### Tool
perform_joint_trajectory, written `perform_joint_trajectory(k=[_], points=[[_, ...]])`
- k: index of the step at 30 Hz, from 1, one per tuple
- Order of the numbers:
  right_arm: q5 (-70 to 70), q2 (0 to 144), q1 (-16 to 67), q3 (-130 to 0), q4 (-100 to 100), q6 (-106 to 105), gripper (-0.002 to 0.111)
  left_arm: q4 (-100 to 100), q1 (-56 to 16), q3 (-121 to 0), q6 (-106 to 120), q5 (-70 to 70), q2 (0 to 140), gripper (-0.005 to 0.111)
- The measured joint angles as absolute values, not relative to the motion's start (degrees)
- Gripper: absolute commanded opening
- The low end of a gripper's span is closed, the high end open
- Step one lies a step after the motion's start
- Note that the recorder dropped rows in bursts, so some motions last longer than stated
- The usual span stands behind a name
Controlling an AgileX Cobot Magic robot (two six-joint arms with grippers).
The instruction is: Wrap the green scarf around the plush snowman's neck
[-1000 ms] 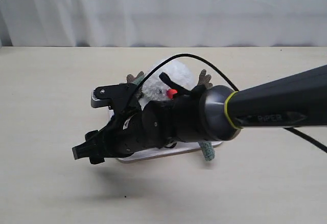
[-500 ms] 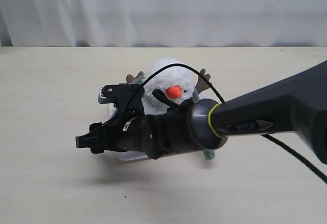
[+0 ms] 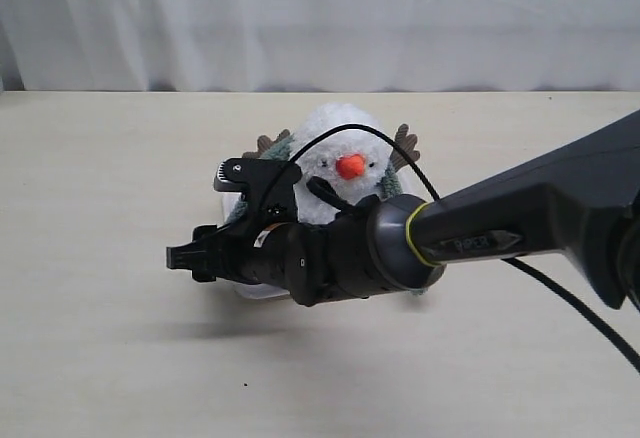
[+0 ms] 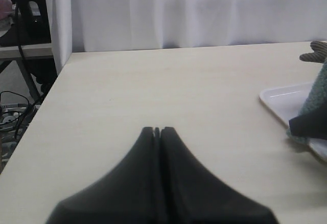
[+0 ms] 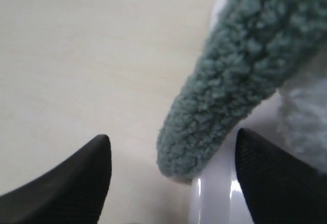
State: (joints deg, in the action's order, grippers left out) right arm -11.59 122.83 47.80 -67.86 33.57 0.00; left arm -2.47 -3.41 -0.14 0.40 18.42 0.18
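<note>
The plush snowman [image 3: 335, 148] sits upright on a white tray [image 4: 284, 97], its orange nose facing the camera. The green scarf [image 3: 387, 184] shows on both sides of its head, near the brown twig arms. My right arm reaches across in front of the toy, hiding its body and neck. The right gripper [image 3: 188, 257] is open at the tray's left edge. In the right wrist view the scarf's rounded end [image 5: 219, 96] hangs between the open fingers [image 5: 94, 170], untouched. My left gripper [image 4: 157, 130] is shut and empty over bare table, apart from the tray.
A white curtain [image 3: 320, 18] runs behind the table's far edge. The table's side edge [image 4: 46, 88] lies near the left gripper, with cables and a stand beyond it. A black cable [image 3: 400, 153] loops over the right wrist.
My right arm has swung farther back and slightly rightward, closer to the tray's left edge. The snowman's face, earlier half hidden behind the wrist, now shows fully.
</note>
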Motion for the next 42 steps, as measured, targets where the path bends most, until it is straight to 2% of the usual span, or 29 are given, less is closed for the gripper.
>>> perform_joint_trajectory(k=[2, 5, 17, 23, 28, 37, 42], points=[[-12.7, 122.9, 47.8, -67.9, 33.6, 0.0, 0.064, -2.5, -3.4, -0.1, 0.4, 18.4, 0.2, 0.000], [-13.6, 122.9, 47.8, -67.9, 33.6, 0.0, 0.058, -2.5, -3.4, -0.1, 0.4, 18.4, 0.2, 0.000], [-14.5, 122.9, 47.8, -67.9, 33.7, -0.4, 0.005, -2.5, -3.4, -0.1, 0.4, 18.4, 0.2, 0.000], [-13.5, 122.9, 47.8, -67.9, 32.3, -0.7, 0.004, -2.5, -3.4, -0.1, 0.4, 18.4, 0.2, 0.000], [-7.2, 120.3, 47.8, -67.9, 31.2, -5.5, 0.004, -2.5, -3.4, -0.1, 0.4, 18.4, 0.2, 0.000], [12.6, 112.1, 45.1, -67.9, 28.6, -16.1, 0.004, -2.5, -3.4, -0.1, 0.4, 18.4, 0.2, 0.000], [25.6, 108.4, 42.5, -67.9, 19.3, -16.5, 0.004, -2.5, -3.4, -0.1, 0.4, 18.4, 0.2, 0.000]])
